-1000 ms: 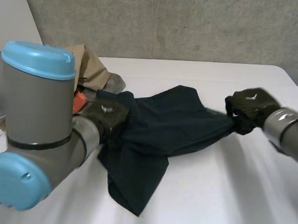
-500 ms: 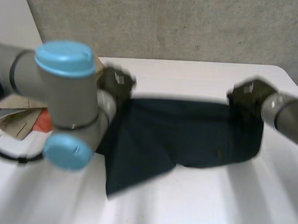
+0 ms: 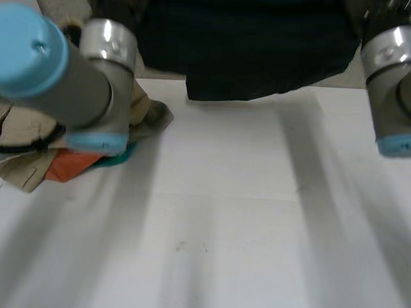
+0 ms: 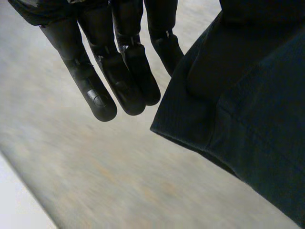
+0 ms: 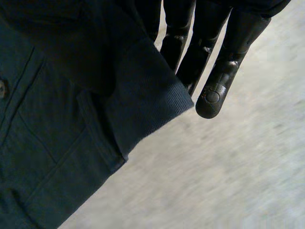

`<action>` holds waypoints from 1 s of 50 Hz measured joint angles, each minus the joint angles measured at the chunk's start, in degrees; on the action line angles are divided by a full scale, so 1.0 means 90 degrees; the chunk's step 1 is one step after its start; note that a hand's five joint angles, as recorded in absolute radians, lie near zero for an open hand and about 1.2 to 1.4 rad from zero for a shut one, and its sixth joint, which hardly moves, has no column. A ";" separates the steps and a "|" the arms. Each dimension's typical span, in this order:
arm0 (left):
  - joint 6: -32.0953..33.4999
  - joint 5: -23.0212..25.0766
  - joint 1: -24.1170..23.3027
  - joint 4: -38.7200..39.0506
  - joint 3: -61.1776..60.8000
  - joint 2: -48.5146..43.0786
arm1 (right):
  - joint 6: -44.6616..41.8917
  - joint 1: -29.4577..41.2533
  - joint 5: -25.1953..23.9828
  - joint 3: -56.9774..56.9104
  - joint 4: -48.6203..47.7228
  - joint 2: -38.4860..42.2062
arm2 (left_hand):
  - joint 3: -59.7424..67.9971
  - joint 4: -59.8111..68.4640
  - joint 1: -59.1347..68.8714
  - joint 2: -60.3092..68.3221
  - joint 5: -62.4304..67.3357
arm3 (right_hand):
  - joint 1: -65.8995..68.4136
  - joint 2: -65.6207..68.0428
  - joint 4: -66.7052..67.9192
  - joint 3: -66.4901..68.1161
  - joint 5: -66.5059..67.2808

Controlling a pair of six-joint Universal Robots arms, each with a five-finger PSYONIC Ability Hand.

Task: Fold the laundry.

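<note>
A dark navy garment [image 3: 245, 52] hangs in the air above the white table [image 3: 222, 238], stretched between my two raised arms. In the left wrist view, my left hand [image 4: 119, 76] has straight fingers beside a hemmed edge of the garment [image 4: 248, 124], which is pinched at the thumb side. In the right wrist view, my right hand [image 5: 214, 76] grips the opposite hemmed edge of the garment [image 5: 62, 119] the same way, its other fingers straight beside the cloth. A button and a pocket seam show near the right hand.
A pile of other laundry lies at the table's left: tan cloth [image 3: 15, 161], an orange piece [image 3: 70, 166] and a teal piece [image 3: 117, 160]. My left forearm [image 3: 71, 85] crosses above that pile. A concrete wall stands behind the table.
Both hands have lifted the navy garment off the table and spread it wide. It was stretched lower a second ago and now hangs high between the arms.
</note>
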 measured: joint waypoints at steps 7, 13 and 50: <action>-0.0071 -0.0045 -0.0125 -0.0157 -0.1461 -0.0012 | -0.0006 0.0006 -0.0006 0.0860 0.0662 0.0429 | 0.0007 0.0001 0.0000 0.0004 0.0000 | 0.0031 0.0000 0.0000 -0.0002 0.0005; -0.0013 -0.0255 -0.0375 -0.0506 -0.2588 -0.0170 | -0.0021 0.0022 -0.0031 0.1734 0.1289 0.0662 | 0.0009 0.0002 0.0000 0.0004 0.0004 | 0.0045 0.0000 0.0000 -0.0001 0.0007; 0.0921 -0.0910 -0.1643 -0.5196 -0.3302 0.0879 | -0.1614 -0.0254 -0.0002 0.3870 0.5810 -0.1039 | 0.0009 0.0003 0.0000 0.0004 0.0064 | 0.0045 0.0000 0.0001 -0.0001 0.0009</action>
